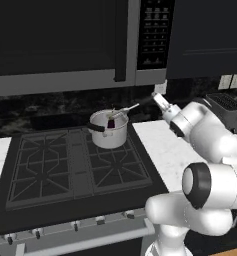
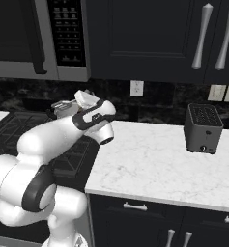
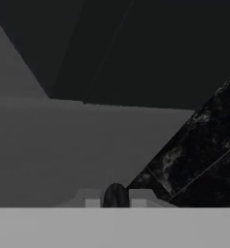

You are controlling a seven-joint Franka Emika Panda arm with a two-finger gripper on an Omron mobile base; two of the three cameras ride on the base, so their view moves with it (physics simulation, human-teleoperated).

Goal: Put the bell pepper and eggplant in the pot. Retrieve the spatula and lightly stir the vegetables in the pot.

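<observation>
1. Left base view: the pot (image 1: 109, 131) stands on the rear right burner of the stove (image 1: 65, 170), below the microwave (image 1: 65, 45). Something dark purple, probably the eggplant (image 1: 111, 121), lies inside it; the bell pepper cannot be made out.
2. Left base view: the spatula (image 1: 126, 111) slants from the pot up and to the right, its silver head over the pot's mouth and its black handle running to the gripper (image 1: 156, 97). Whether the head touches the vegetables cannot be told.
3. Hand view: a rounded dark end, apparently the spatula handle, sits between the two fingers (image 3: 92, 197), which are pressed in on it; the claw pinches the spatula.
4. Right base view: the arm reaches left over the edge of the white counter (image 2: 159, 159) toward the stove; a toaster (image 2: 203, 128) stands well apart on the counter's right.
5. Step in hand, as judged: the vegetables appear loaded and the tool retrieved, so the stirring stage is under way or about to begin.
6. Next move, as judged: lower the head into the pot and sweep it in small, slow arcs, keeping clear of the wall so that the light pot is not pushed off the burner.
</observation>
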